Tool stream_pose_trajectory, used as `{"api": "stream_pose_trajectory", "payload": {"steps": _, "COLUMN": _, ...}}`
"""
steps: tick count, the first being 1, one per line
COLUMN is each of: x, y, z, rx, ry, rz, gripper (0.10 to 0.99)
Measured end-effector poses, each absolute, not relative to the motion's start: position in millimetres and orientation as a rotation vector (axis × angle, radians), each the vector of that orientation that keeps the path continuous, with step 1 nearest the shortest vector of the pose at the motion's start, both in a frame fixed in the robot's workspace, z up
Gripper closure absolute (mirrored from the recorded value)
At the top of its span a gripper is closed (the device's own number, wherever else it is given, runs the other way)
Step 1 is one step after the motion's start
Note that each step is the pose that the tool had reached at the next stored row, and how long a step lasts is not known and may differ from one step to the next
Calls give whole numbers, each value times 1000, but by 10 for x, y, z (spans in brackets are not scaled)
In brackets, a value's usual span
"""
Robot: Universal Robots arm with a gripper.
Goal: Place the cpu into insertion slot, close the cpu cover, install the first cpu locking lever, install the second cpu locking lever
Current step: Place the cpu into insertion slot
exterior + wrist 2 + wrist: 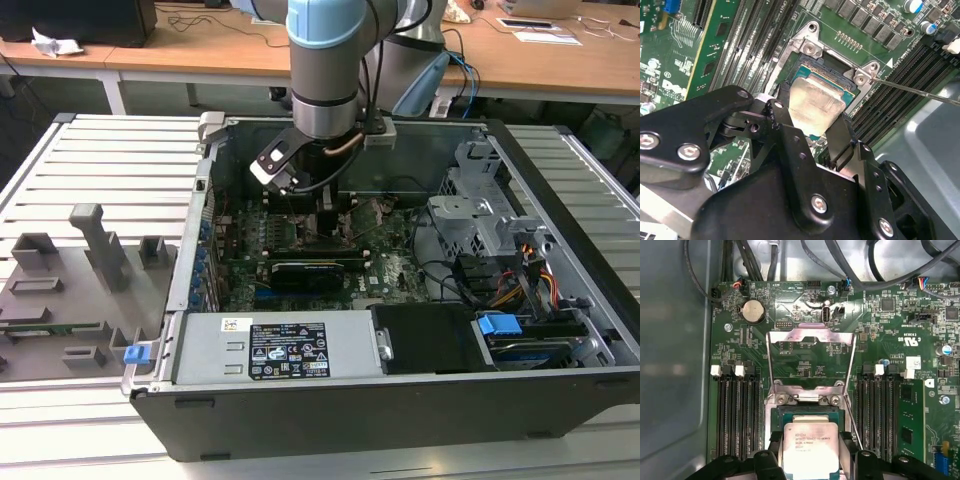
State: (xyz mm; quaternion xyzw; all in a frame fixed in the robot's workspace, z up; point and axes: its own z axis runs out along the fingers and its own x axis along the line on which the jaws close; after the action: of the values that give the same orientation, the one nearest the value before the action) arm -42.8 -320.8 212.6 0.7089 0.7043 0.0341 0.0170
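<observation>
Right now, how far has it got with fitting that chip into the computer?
Nothing looks finished yet. The hand grips the cpu by its sides directly over the insertion slot; whether it is seated I cannot tell. Left: the cpu cover stands flipped open, not yet closed, and a locking lever sticks out unlatched.

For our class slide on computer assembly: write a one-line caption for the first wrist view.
The pincer holds the cpu at the insertion slot, the cpu cover swung open.
</observation>
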Motion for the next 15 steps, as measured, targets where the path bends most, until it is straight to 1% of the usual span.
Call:
{"api": "stream_pose_trajectory", "payload": {"steps": 2, "x": -428, "y": -3207, "z": 2064, "rx": 2211, "ry": 2181, "rz": 105, "gripper": 553}}
{"api": "stream_pose_trajectory", "payload": {"steps": 13, "x": -428, "y": -3194, "z": 2037, "rx": 2212, "ry": 2180, "rz": 105, "gripper": 553}}
{"api": "stream_pose_trajectory", "payload": {"steps": 15, "x": -428, "y": -3194, "z": 2036, "rx": 2212, "ry": 2180, "rz": 105, "gripper": 541}}
